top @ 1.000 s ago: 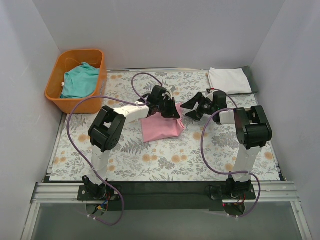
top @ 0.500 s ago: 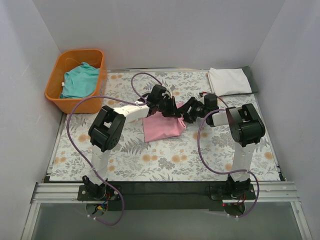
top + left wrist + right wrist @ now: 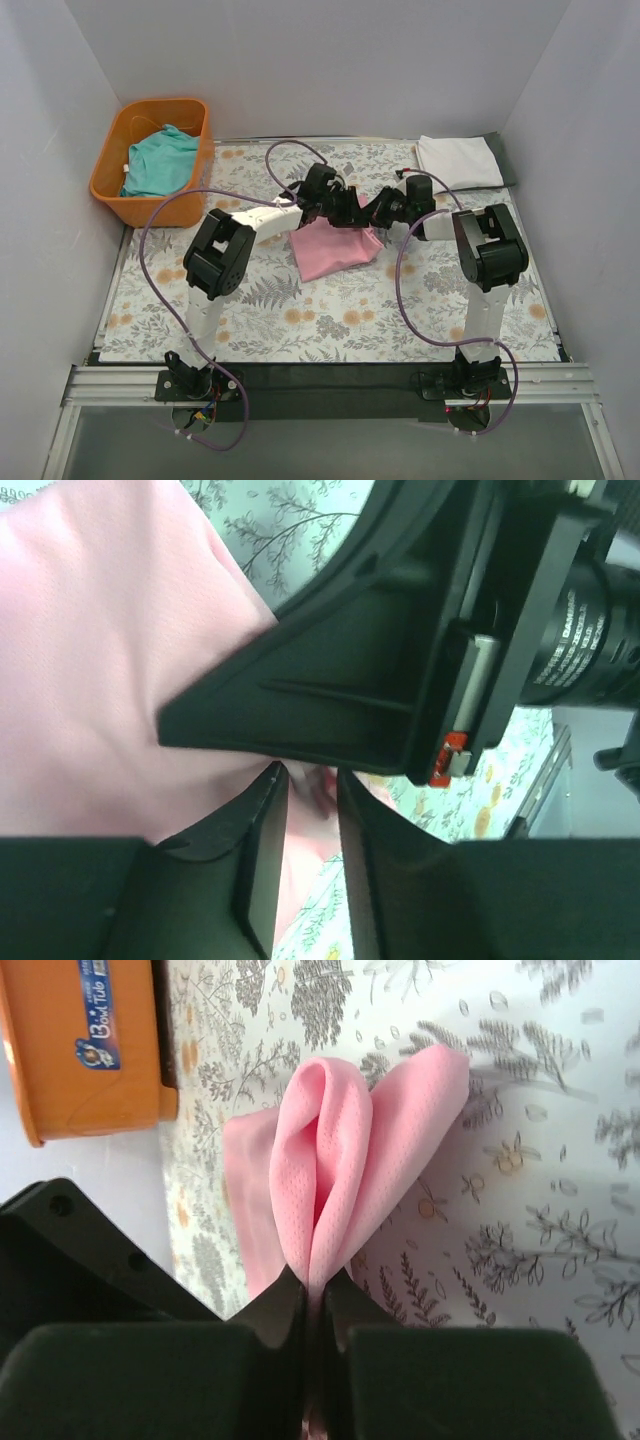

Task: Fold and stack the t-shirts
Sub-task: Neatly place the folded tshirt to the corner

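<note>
**Inspector:** Position of the work item?

**Assessor:** The pink t-shirt (image 3: 335,252) lies at the centre of the floral table cloth (image 3: 250,310), part folded. The right gripper (image 3: 315,1290) is pinched tight on a raised double fold at the shirt's 1 o'clock corner, evidently to carry that edge.

**Inspector:** And the other tool?

**Assessor:** The left gripper (image 3: 310,776) sits just beside it, at the shirt's 12 o'clock edge. Its jaws are narrowly apart with pink cloth in the gap. Whether it bites I cannot tell. Judged a hand-over of the edge.

**Inspector:** Remaining items?

**Assessor:** The white t-shirt (image 3: 458,160), folded, rests at 1 o'clock on the table, presumably the stack's base. The teal t-shirt (image 3: 160,165) lies crumpled in the orange basket (image 3: 150,106) at 10 o'clock, not yet folded.
</note>
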